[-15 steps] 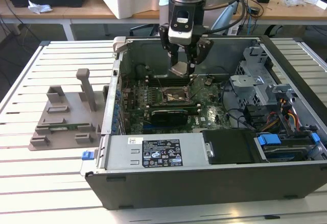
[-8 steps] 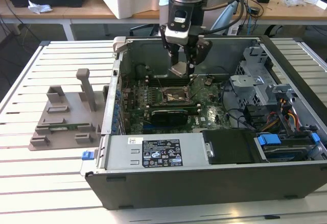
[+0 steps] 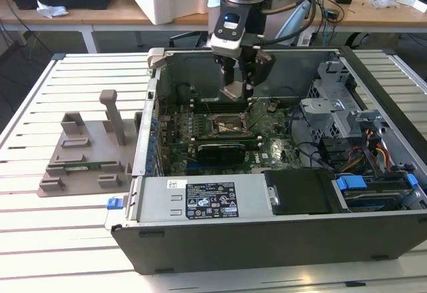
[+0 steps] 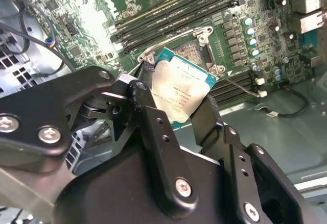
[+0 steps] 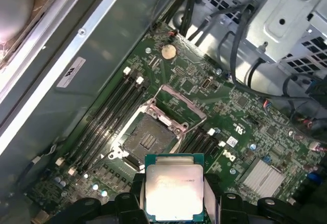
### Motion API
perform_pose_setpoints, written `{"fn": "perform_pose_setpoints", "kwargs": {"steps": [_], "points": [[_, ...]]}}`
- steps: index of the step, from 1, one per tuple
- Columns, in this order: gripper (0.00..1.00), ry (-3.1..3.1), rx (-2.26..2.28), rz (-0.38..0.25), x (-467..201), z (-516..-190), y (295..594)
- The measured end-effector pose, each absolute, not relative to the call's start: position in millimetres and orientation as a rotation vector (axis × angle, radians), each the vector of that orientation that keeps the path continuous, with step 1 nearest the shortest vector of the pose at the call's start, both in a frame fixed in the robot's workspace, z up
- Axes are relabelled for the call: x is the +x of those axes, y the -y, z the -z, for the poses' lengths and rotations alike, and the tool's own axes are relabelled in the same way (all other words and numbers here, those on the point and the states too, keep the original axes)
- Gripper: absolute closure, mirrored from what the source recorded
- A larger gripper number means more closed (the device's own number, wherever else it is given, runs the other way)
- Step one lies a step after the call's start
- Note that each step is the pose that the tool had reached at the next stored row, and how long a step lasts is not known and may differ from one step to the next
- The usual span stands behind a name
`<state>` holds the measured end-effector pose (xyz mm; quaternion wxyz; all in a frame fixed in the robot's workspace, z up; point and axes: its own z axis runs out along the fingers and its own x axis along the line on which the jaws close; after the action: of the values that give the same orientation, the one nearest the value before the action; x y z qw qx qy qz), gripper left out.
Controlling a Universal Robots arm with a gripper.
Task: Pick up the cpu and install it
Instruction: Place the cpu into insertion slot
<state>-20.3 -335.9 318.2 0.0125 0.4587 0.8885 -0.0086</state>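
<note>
My gripper [image 3: 237, 87] hangs inside the open computer case, shut on the cpu [image 3: 235, 93], a flat square chip with a silver-grey metal top and green edge. Both wrist views show the cpu [image 4: 179, 94] [image 5: 173, 191] clamped between the black fingers [image 4: 153, 127]. The open cpu socket [image 5: 148, 138] with its raised metal frame lies on the green motherboard [image 3: 273, 149], below the chip and apart from it. In the exterior view the socket [image 3: 227, 127] sits beneath the gripper.
The case walls [image 3: 200, 206] surround the work area. Empty memory slots [image 5: 110, 117] flank the socket. A drive cage [image 3: 347, 116] and cables [image 3: 370, 153] crowd the exterior view's right. A grey fixture [image 3: 87, 153] holding a green memory stick stands outside on the slatted table.
</note>
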Motion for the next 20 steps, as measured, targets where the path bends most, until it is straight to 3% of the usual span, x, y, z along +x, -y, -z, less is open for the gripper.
{"fn": "perform_pose_setpoints", "kwargs": {"steps": [20], "points": [[0.46,-2.340,2.065,0.038,-20.3,-315.2,336.0]]}}
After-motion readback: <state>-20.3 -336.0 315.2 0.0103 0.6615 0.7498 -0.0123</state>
